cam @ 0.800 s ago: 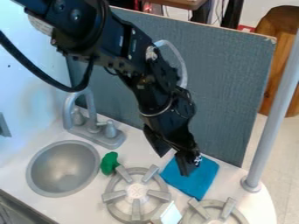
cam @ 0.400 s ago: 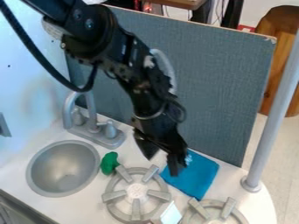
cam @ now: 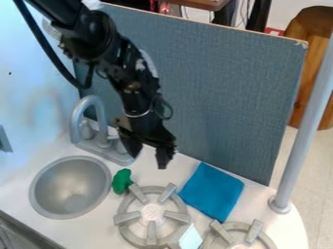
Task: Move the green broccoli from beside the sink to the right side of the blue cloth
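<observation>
The gripper (cam: 149, 152) hangs over the counter (cam: 183, 168), its empty fingers apart. Below, the green toy (cam: 121, 181) sits between sink (cam: 70, 187) and burner (cam: 152, 211); the blue cloth (cam: 211, 190) lies flat, apparently because the counter supports it.

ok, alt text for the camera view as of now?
Black robot gripper, open and empty, hanging over a toy kitchen's white counter. A small green toy lies between the round sink and a stove burner; a blue cloth lies on the burner's other side. Gray faucet behind the sink.
</observation>
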{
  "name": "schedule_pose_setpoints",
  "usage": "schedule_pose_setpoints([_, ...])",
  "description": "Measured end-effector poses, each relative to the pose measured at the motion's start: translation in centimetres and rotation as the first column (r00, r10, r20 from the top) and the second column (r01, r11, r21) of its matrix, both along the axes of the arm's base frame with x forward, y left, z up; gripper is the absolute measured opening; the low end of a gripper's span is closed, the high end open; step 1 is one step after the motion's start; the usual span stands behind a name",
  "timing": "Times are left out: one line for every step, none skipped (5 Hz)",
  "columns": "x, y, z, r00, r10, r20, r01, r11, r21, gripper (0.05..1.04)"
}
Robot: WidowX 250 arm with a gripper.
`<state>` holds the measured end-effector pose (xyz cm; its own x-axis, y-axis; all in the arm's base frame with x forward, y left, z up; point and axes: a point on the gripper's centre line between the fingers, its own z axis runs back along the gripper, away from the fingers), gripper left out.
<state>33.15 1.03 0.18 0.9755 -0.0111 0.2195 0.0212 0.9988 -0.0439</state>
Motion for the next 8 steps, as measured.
schedule_pose_setpoints([1.0, 2.6, -1.5, 0.999, 0.036, 0.009, -0.036, 0.999, 0.039, 1.009])
schedule_pose_setpoints([1.5, 5.0, -2.4, 0.999, 0.049, 0.023, -0.051, 0.996, 0.079, 1.009])
schedule_pose_setpoints([1.6, 6.8, -3.5, 0.998, 0.049, 0.029, -0.052, 0.991, 0.125, 1.009])
schedule_pose_setpoints([1.7, 8.1, -4.7, 0.998, 0.053, 0.024, -0.056, 0.987, 0.149, 1.009])
schedule_pose_setpoints([1.6, 9.7, -5.9, 0.998, 0.065, 0.01, -0.066, 0.987, 0.149, 1.009])
schedule_pose_setpoints([1.8, 10.6, -7.0, 0.998, 0.068, 0.005, -0.068, 0.987, 0.149, 1.009])
schedule_pose_setpoints([2.1, 11.6, -8.3, 0.996, 0.087, 0.01, -0.087, 0.988, 0.129, 1.009])
schedule_pose_setpoints([2.6, 11.8, -9.4, 0.995, 0.102, 0.021, -0.103, 0.99, 0.092, 1.009])
